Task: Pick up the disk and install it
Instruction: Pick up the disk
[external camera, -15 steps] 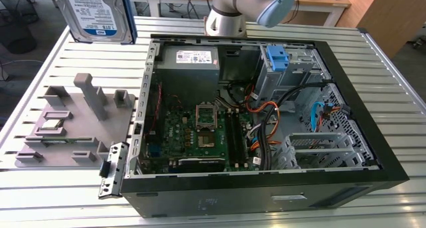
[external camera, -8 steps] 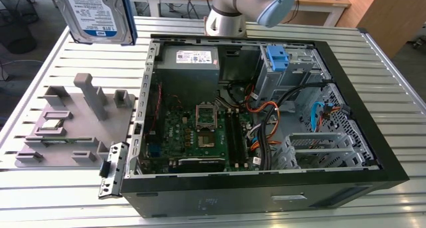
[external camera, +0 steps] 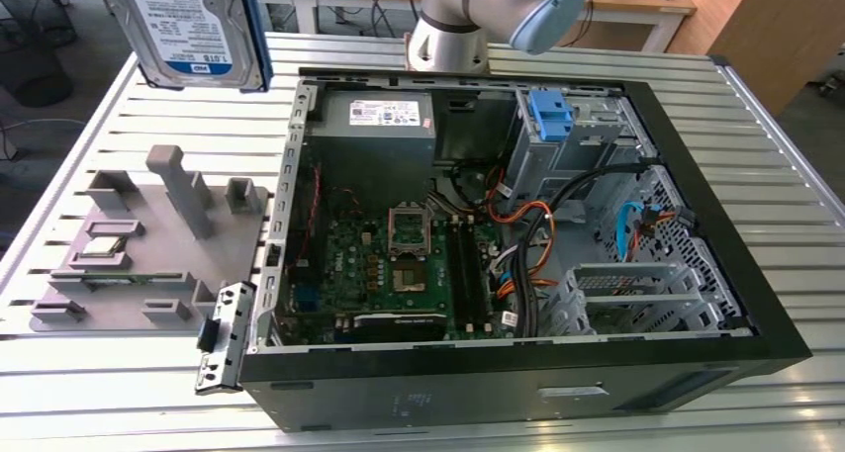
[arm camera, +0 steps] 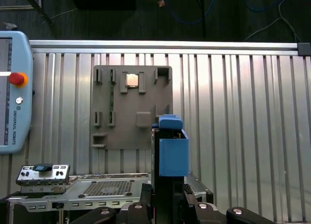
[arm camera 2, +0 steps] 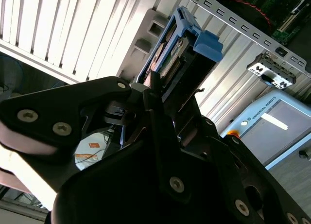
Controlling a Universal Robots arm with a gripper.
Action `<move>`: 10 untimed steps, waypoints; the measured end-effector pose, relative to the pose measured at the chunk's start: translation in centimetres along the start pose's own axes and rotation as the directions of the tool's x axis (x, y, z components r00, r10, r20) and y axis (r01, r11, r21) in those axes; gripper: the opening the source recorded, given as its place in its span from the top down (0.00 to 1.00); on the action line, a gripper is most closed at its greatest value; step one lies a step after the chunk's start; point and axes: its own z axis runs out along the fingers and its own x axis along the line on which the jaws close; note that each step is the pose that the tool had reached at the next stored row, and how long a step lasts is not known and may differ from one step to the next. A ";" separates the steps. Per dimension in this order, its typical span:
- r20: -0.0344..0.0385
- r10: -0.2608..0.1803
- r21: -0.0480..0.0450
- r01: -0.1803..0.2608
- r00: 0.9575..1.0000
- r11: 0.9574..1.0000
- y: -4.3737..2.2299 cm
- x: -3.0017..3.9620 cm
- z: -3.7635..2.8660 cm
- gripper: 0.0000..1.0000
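You see the disk [external camera: 192,27] at the top of the exterior view's left, its upper end cut off by the frame. Gripper [arm camera 2: 158,95] fingers are clamped on one end; the contact is in shadow in the second wrist view.

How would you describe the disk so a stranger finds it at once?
Start at the open computer case on the slatted table. Beyond its corner on the exterior view's left, the disk hangs in the air near the grey fixture plate. Unlike the blue bracket inside the case, it carries a white-and-blue label.
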 end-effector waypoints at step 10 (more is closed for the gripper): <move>0.000 0.000 0.000 0.000 1.000 1.000 -0.08 0.26 0.08 0.65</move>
